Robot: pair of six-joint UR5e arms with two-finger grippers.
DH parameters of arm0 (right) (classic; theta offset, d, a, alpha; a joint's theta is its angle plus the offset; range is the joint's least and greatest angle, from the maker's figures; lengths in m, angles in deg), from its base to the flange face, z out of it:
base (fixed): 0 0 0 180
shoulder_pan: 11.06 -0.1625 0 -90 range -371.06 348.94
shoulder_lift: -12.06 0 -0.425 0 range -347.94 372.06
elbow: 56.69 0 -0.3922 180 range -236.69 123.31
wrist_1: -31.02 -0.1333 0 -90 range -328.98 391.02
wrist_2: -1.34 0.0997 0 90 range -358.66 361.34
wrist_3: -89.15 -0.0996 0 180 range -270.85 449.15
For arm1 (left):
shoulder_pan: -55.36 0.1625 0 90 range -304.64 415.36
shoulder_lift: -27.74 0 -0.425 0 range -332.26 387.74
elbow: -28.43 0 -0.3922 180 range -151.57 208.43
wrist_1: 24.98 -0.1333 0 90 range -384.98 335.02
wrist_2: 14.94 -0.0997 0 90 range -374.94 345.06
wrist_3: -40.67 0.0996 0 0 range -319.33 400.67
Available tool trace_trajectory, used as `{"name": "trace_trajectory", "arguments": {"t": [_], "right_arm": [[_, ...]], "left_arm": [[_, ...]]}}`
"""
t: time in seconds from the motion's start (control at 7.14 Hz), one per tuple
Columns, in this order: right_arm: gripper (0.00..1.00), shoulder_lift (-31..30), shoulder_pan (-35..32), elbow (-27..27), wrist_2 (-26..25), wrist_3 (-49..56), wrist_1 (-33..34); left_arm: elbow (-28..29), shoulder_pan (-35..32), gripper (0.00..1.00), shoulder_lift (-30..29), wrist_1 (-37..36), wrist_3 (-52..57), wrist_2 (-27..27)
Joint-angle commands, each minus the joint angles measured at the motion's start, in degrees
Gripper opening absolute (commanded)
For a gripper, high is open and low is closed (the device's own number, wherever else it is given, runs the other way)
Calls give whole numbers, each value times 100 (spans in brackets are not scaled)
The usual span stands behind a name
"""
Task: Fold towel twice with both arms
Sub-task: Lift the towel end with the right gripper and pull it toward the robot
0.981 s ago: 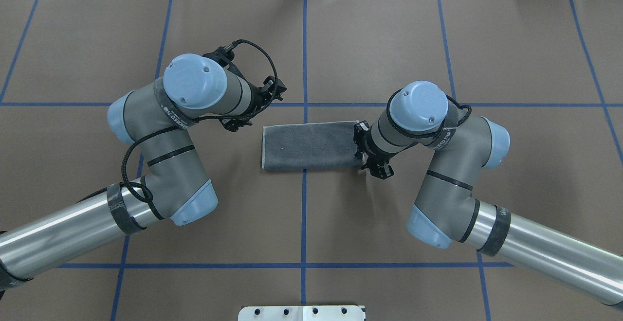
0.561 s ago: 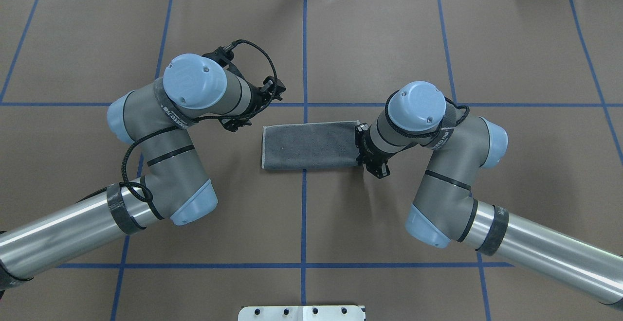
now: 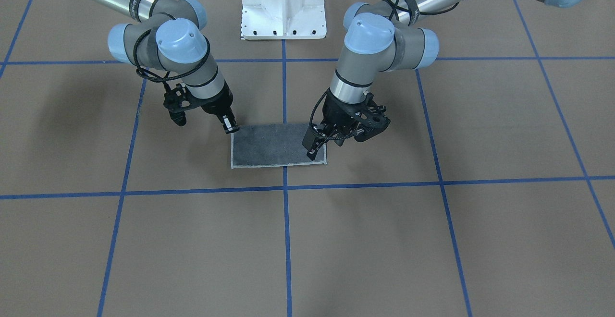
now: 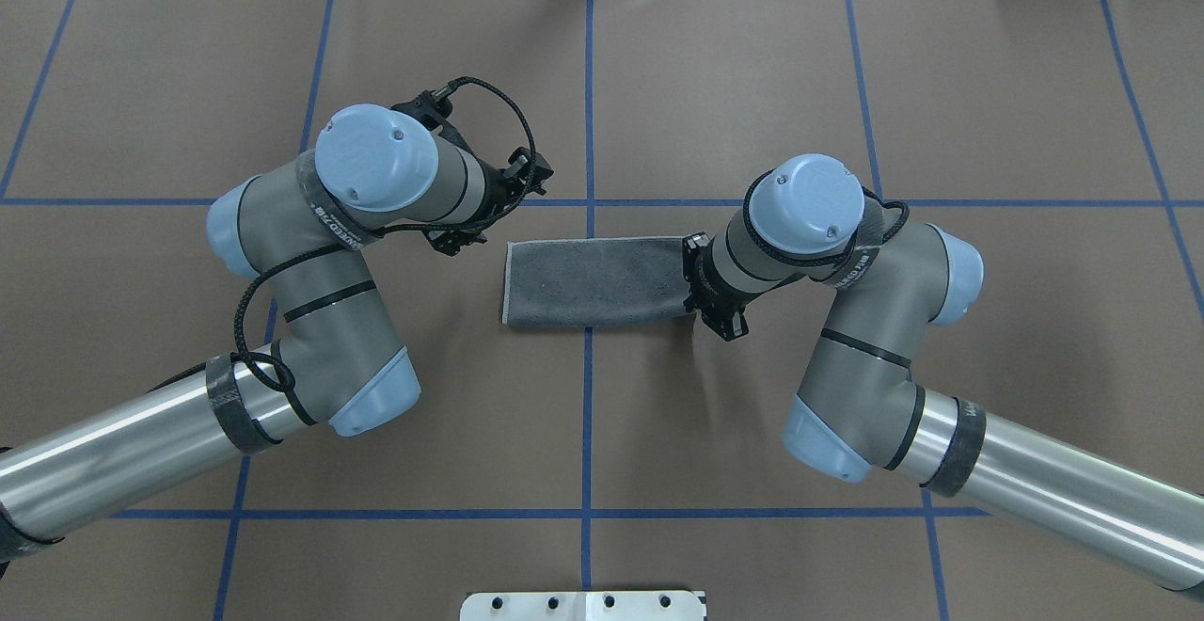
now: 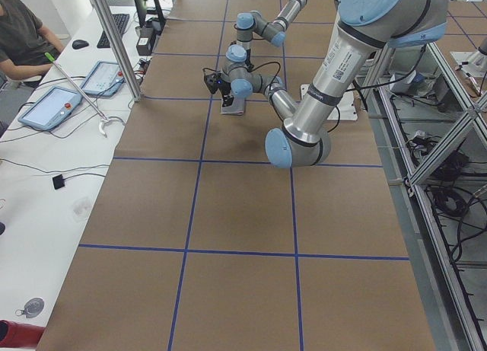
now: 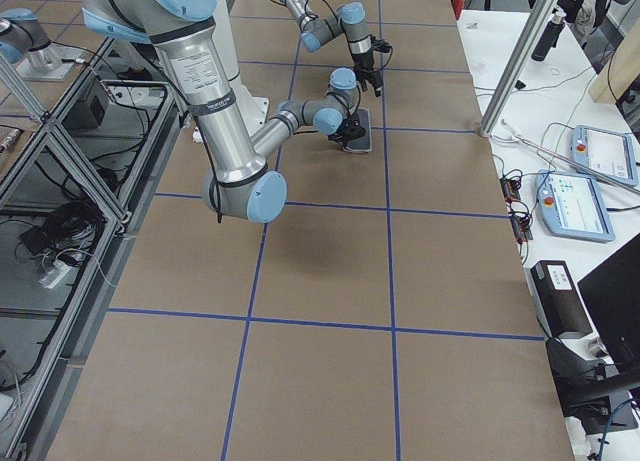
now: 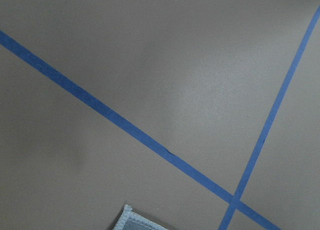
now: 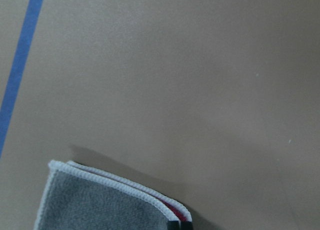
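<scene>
The towel [image 4: 593,282] was laid at the middle of the table [image 4: 602,433], folded into a long strip with the dark grey face up and pink showing between the layers. A corner at its right end was gripped by the right hand [image 3: 232,127], whose fingertips were pinched together. The left hand [image 3: 311,152] was held near the other end; it was wide open.

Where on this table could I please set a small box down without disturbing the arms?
Freest is the row of bare squares on the operators' side of the blue tape line, past the towel. The outermost squares at either end are bare. Crowded: the centre, with the right gripper at one towel end and the left gripper by the other.
</scene>
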Motion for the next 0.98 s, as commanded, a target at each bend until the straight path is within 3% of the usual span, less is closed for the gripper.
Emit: {"name": "trace_trajectory", "arguments": {"t": [0.0, 0.42, 0.84], "right_arm": [[0, -37, 145, 334, -11, -137, 16], [0, -167, 663, 799, -11, -802, 104], [0, 42, 1209, 809, -203, -1707, 104]], "left_arm": [[-54, -11, 100, -7, 3, -2, 1], [-168, -20, 100, -7, -6, -11, 18], [-501, -72, 100, 63, -58, -46, 395]]}}
